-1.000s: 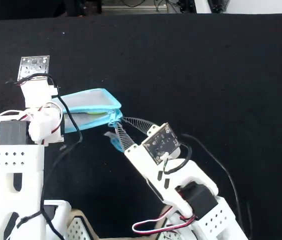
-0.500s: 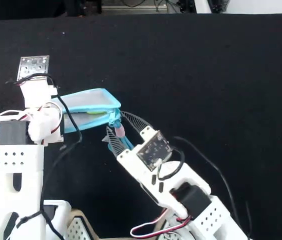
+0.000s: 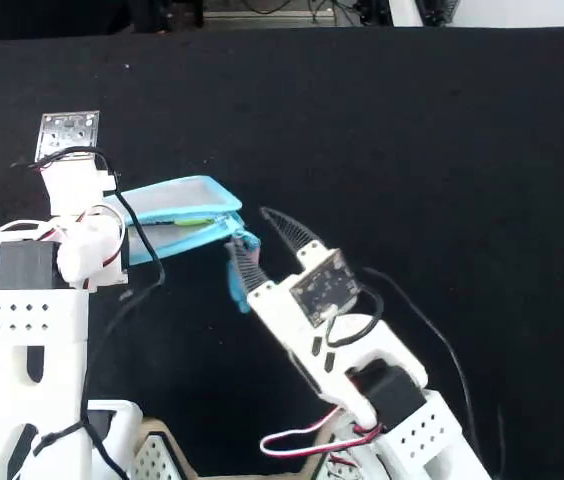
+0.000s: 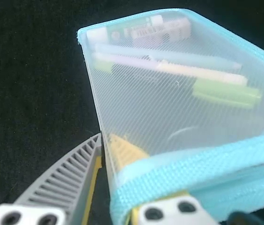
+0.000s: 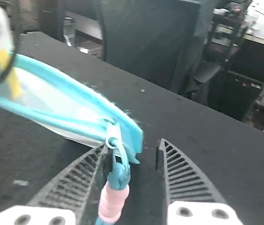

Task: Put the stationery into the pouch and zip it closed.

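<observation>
The pale translucent pouch (image 3: pixel 177 205) with its teal zip edge lies at the left of the black table. Through its mesh side (image 4: pixel 169 103) I see several pens and a white eraser inside. My left gripper (image 4: pixel 113 197) is shut on the pouch's near corner and also appears at the pouch's left end (image 3: pixel 127 238). At the pouch's right end my right gripper (image 3: pixel 262 240) stands open. The zip slider with its teal cord and pink bead (image 5: pixel 114 190) hangs between the fingers, against one finger (image 5: pixel 83 180); the other finger (image 5: pixel 181 171) is apart from it.
The black table (image 3: pixel 442 150) stretches free to the right and back. A small metal plate (image 3: pixel 67 130) is fixed to the far end of the left arm. Chairs and desks (image 5: pixel 179 42) stand beyond the table's far edge.
The right gripper swung left towards the zip end half a second ago, then drew back to the right. Its fingers now stand wider apart, and the zip cord hangs lower.
</observation>
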`<state>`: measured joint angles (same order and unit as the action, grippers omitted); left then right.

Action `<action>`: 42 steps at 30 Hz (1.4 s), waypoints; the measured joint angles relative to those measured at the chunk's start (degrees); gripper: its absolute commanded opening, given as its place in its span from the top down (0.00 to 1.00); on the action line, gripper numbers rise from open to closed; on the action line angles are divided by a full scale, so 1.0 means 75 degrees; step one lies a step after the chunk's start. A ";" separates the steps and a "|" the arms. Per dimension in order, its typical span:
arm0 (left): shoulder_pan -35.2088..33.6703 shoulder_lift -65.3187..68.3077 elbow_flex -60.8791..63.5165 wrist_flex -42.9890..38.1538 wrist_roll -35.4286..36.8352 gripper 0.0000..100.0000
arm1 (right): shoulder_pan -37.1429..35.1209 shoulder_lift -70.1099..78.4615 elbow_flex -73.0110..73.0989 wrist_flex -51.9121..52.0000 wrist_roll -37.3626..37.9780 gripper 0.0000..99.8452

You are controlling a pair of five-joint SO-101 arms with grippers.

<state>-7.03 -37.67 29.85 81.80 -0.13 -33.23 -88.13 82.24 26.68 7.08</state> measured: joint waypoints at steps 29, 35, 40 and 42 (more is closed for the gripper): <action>0.0000 0.0000 0.0000 0.0000 0.0000 0.97 | 0.0082 0.0000 -0.0809 0.1606 0.0692 0.97; 0.0000 0.0000 0.0000 0.0000 0.0000 0.97 | 0.0059 0.0000 -0.0809 0.1606 0.0692 0.99; 0.0000 0.0000 0.0000 0.0000 0.0000 0.97 | 0.0059 0.0000 -0.0809 0.1606 0.0692 0.99; 0.0000 0.0000 0.0000 0.0000 0.0000 0.97 | 0.0059 0.0000 -0.0809 0.1606 0.0692 0.99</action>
<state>-7.03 -37.67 29.85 81.80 -0.13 -32.79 -88.13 76.18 38.73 12.26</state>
